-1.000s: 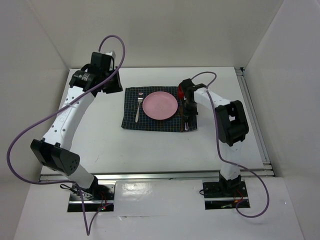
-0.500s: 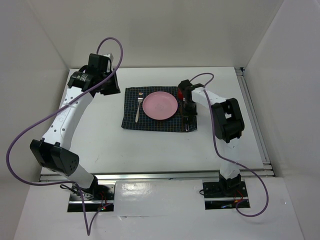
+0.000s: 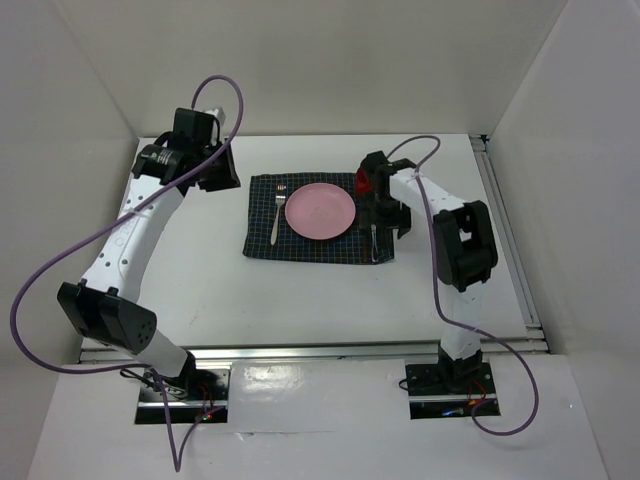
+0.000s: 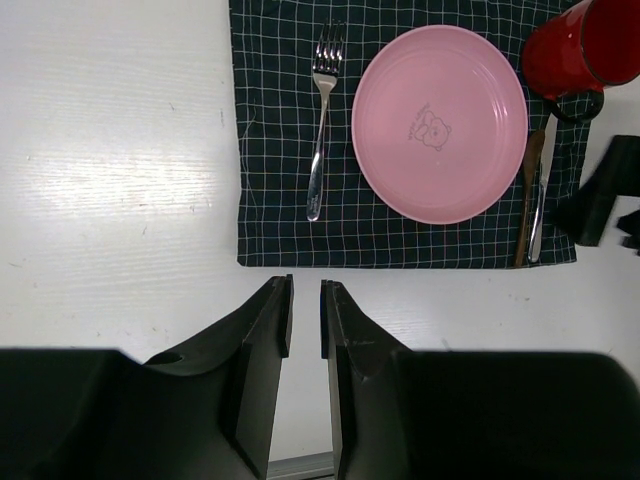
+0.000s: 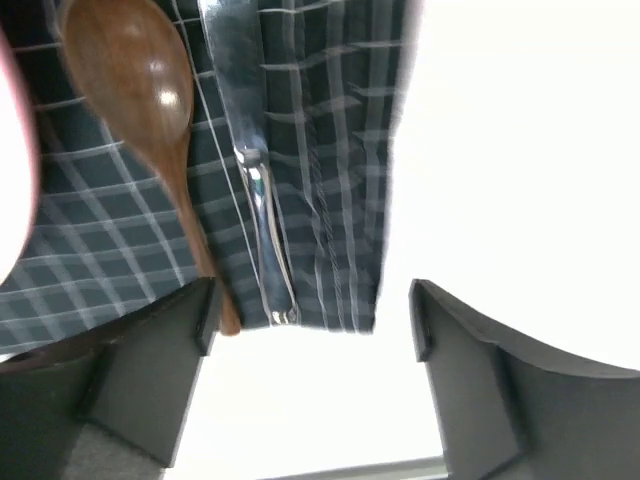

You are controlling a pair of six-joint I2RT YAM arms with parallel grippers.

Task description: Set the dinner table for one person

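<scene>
On the white dinner table (image 3: 200, 270) lies a dark checked placemat (image 3: 262, 243) with a pink plate (image 3: 320, 210) in its middle. Left of the plate is a fork (image 3: 276, 218), and a red cup (image 3: 362, 183) stands at the plate's far right. Along the mat's right side, a wooden spoon (image 5: 140, 90) and a knife (image 5: 250, 150) lie side by side. My right gripper (image 5: 312, 320) hovers open just over the mat's near right corner, holding nothing. My left gripper (image 4: 305, 300) hangs above bare table left of the mat, its jaws a narrow gap apart with nothing between them.
Metal rails (image 3: 505, 240) run along the table's right and near edges. White walls enclose the left, back and right sides. In the left wrist view, the right gripper's dark body (image 4: 605, 195) shows beside the knife (image 4: 540, 200).
The right gripper's jaws have swung wide apart and it has shifted slightly right; the knife now lies free on the mat. The left arm barely moved.
</scene>
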